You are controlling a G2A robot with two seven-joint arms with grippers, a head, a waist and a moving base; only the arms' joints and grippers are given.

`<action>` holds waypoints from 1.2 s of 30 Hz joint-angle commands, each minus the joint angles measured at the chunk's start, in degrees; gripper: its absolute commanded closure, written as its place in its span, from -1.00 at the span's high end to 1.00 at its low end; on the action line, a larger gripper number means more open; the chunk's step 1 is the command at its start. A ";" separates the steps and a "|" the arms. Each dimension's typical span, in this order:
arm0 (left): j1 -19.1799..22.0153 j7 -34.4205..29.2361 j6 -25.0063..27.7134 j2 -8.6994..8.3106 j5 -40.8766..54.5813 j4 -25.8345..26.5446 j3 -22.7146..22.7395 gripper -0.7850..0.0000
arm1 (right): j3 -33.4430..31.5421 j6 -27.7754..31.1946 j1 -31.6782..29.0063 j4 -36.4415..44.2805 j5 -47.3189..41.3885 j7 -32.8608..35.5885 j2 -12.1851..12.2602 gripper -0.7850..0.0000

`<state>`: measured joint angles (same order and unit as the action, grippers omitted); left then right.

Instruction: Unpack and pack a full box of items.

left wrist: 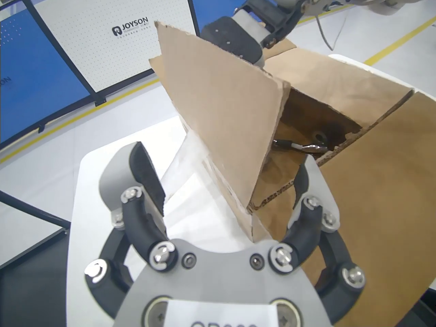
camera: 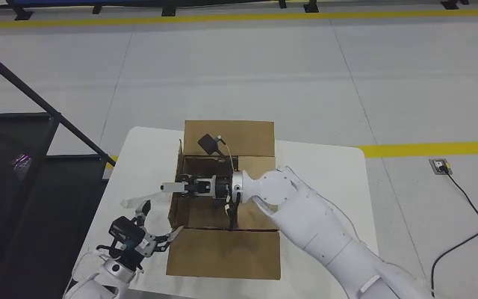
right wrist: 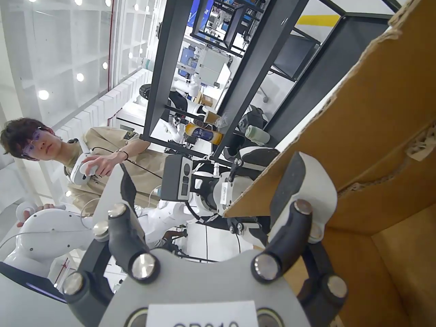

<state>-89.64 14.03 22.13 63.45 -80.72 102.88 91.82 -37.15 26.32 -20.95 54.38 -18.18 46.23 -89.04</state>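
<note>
White table (camera: 321, 172) on grey floor (camera: 299, 75), open cardboard box (camera: 224, 254), left pincer (left wrist: 224, 158) and right pincer (right wrist: 209, 168) spread wide, empty

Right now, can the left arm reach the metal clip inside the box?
Probably not directly: the raised flap stands between its open jaws and the metal clip, so it'd likely need to go over it.

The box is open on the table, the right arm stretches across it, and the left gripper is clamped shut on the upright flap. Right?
No: the left gripper is open and holding nothing, with the upright flap just ahead of it, as the left wrist view shows. The rest stands.
</note>
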 commanded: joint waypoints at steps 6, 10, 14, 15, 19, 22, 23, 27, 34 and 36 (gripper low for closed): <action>-0.30 0.93 -2.67 0.07 2.77 0.23 2.64 1.00 | -0.32 1.60 -0.24 0.74 0.18 2.43 -0.57 1.00; -2.20 2.18 -3.67 -0.05 1.80 0.72 5.04 1.00 | -2.02 2.87 -0.98 3.07 1.80 3.16 0.02 1.00; -3.75 2.28 -3.80 -0.19 1.99 0.44 7.58 1.00 | -5.65 4.28 -3.38 8.45 5.59 2.71 1.72 1.00; -4.17 2.13 -3.76 -0.22 2.15 0.12 8.25 1.00 | -7.01 4.52 -4.44 10.72 7.26 2.54 2.38 1.00; -4.63 0.88 -3.36 -0.28 3.13 -1.94 9.66 1.00 | -13.31 2.86 -11.95 23.67 15.61 2.99 5.54 1.00; -3.50 -1.31 -2.70 -0.34 2.86 -3.67 9.33 1.00 | -18.21 0.90 -18.49 33.42 22.20 3.55 7.65 1.00; -3.20 -1.86 -2.79 -0.33 2.76 -4.17 9.11 1.00 | -19.23 0.62 -20.03 35.57 23.38 3.75 8.06 1.00; -0.90 -4.10 -2.89 -0.25 2.35 -7.07 7.53 1.00 | -25.08 -0.74 -29.13 47.17 30.15 5.71 10.30 1.00; 1.07 -4.23 -2.81 -0.20 1.50 -9.49 6.21 1.00 | -32.15 -0.47 -38.46 56.05 35.31 5.84 12.28 1.00; 0.87 -3.71 -2.84 -0.22 1.78 -9.10 6.70 1.00 | -32.15 -0.47 -38.46 56.05 35.31 5.84 12.28 1.00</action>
<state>-88.65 10.13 19.32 63.24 -79.08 93.60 98.30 -69.52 25.84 -59.76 110.54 17.21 52.02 -76.74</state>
